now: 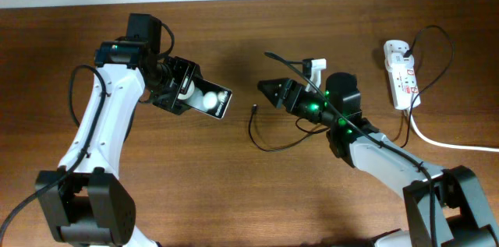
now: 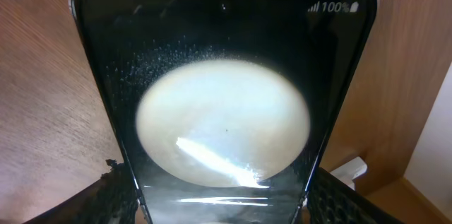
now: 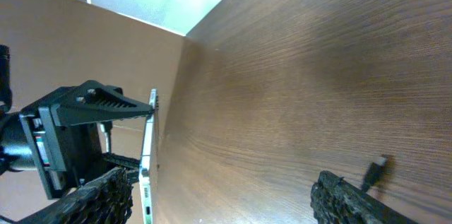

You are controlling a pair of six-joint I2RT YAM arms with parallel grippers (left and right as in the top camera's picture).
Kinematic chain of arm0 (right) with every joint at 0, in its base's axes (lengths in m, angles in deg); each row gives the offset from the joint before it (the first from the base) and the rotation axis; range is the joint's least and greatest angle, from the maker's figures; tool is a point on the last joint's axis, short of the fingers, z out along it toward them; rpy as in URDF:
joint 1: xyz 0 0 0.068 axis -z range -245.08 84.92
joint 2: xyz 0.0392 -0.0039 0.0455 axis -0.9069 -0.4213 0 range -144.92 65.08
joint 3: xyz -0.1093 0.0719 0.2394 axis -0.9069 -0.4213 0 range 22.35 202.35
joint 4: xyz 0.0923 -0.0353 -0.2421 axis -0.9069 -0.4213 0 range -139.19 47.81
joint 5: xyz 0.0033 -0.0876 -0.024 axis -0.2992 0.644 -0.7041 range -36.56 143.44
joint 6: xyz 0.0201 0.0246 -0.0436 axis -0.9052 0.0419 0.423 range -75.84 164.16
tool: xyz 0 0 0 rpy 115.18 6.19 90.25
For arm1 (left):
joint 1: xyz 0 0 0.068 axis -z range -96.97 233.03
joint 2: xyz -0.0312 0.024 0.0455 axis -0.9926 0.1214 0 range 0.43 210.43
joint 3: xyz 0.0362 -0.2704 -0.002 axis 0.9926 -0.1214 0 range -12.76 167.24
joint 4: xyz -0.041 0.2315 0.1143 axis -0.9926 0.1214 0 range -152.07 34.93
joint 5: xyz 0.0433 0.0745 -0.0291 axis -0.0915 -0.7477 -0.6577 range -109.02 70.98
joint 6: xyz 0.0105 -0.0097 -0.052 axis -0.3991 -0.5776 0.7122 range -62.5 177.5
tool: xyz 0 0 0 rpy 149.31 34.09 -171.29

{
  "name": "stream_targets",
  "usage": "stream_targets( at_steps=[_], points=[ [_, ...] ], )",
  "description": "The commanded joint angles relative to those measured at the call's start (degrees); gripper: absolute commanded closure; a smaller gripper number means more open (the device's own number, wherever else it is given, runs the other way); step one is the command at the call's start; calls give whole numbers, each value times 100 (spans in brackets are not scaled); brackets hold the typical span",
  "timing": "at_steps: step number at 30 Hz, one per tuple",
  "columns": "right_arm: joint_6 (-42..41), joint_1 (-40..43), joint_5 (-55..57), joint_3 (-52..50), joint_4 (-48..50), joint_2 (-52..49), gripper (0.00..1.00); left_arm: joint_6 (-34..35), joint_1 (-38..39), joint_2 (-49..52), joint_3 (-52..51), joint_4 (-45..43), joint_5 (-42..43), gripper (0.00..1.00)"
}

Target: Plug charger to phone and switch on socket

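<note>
Your left hand (image 1: 185, 95) clamps the phone (image 1: 212, 100); right of the phone, your right hand (image 1: 267, 93) stands wide, empty, near the charger (image 1: 255, 109).

Phone (image 1: 212, 101): black, raised and tilted, screen lit with white blobs, reads 100%. Charger (image 1: 269, 148): thin black cable lying in a loose loop right of the phone. Its plug tip (image 1: 255, 110) is free, near the phone's end, not touching. Socket (image 1: 400, 75): white strip with red marks, lying flat, far right of the phone.
</note>
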Motion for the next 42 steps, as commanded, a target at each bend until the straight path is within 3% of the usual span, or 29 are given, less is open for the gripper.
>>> stream_targets(
  at_steps=[1, 6, 20, 42],
  points=[
    [-83, -203, 50, 83, 280, -42, 15, 168, 2, -155, 129, -11, 192, 100],
    [-70, -476, 122, 83, 398, -42, 16, 168, 2, -155, 129, -11, 448, 100],
    [-72, -1349, 1217, 96, 612, -42, 35, 166, 4, -155, 129, 13, 483, 100],
    [66, -1663, 1600, 105, 612, -223, 39, 452, 667, -155, 129, 0, 487, 100]
  ],
)
